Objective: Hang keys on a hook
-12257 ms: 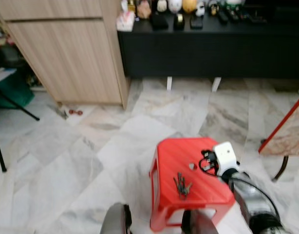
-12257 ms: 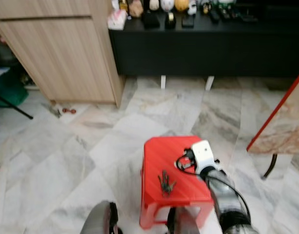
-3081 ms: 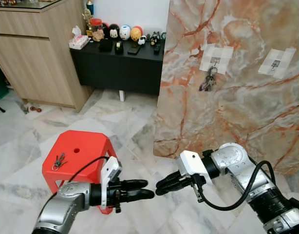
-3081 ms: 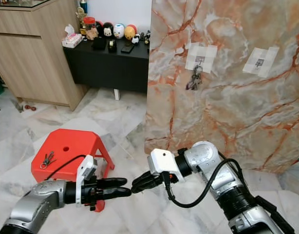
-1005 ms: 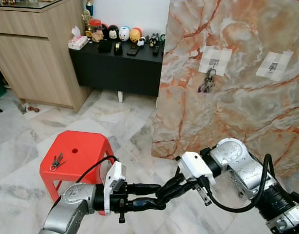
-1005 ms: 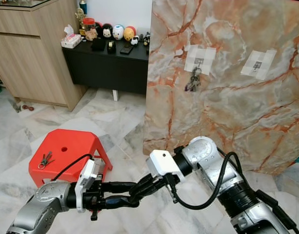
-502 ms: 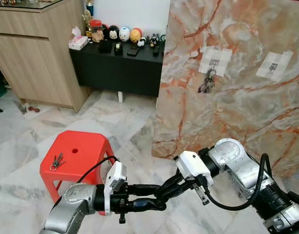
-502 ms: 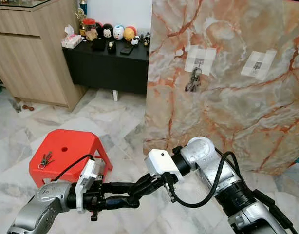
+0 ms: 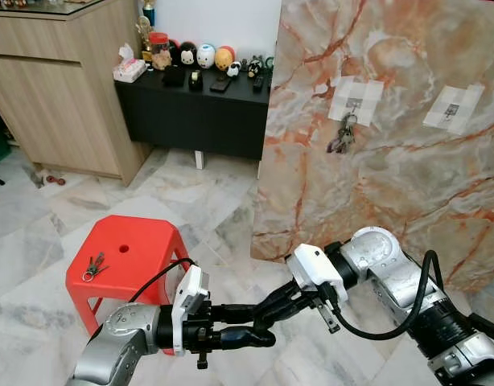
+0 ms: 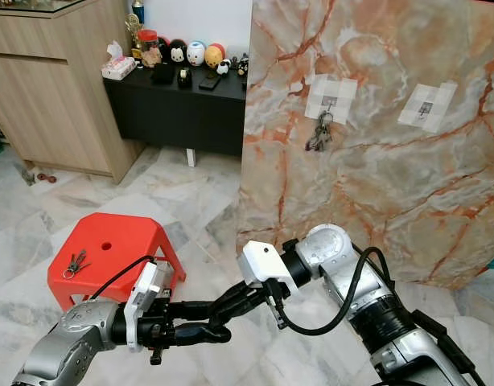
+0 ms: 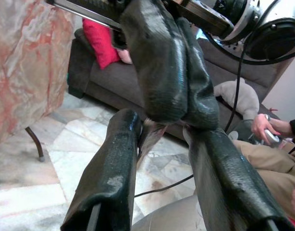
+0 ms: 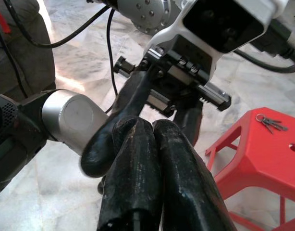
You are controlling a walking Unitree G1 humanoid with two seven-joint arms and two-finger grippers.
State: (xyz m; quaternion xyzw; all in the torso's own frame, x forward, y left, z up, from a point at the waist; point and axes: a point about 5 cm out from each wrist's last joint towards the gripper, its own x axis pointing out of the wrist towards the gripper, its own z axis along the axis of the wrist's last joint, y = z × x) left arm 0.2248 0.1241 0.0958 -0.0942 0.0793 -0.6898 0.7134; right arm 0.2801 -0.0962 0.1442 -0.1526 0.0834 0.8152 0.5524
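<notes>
Though small, dark keys [image 9: 341, 137] on hook [image 9: 352, 104]

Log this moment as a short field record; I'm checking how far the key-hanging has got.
keys on stool: bunch lying on red stool
keys on panel: bunch hanging from left hook on marble panel
right hook: bare
left claw: open, raised before the robot, holding nothing
right claw: shut, tips between the left claw's fingers
</notes>
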